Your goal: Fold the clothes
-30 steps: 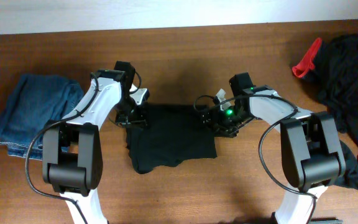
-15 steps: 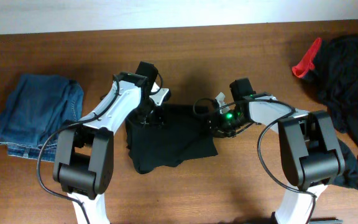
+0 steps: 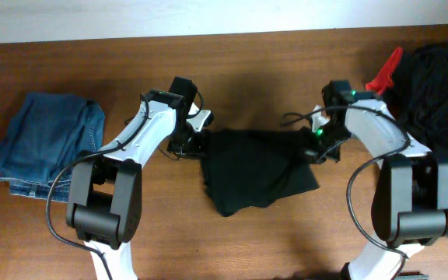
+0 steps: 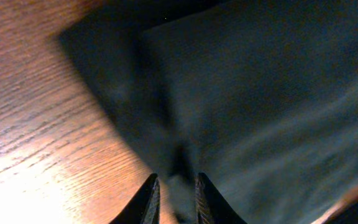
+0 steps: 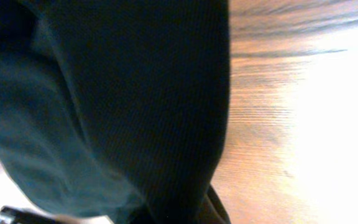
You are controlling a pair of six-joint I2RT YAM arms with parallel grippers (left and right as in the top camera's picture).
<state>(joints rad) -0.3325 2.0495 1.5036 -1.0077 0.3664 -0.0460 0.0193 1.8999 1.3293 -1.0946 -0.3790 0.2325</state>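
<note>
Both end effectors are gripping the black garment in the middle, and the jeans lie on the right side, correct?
Wrong side: the overhead view shows the jeans on the left. Only the right end effector grips the black garment in the middle.

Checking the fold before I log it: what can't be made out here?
- Right gripper jaws: right wrist view, black garment drapes over them.
- Garment's layering: left wrist view, blurred and dark.
- Black clothes pile: overhead, cut off by right edge.
- Garment's logo: overhead, none visible; too dark or folded under.
</note>
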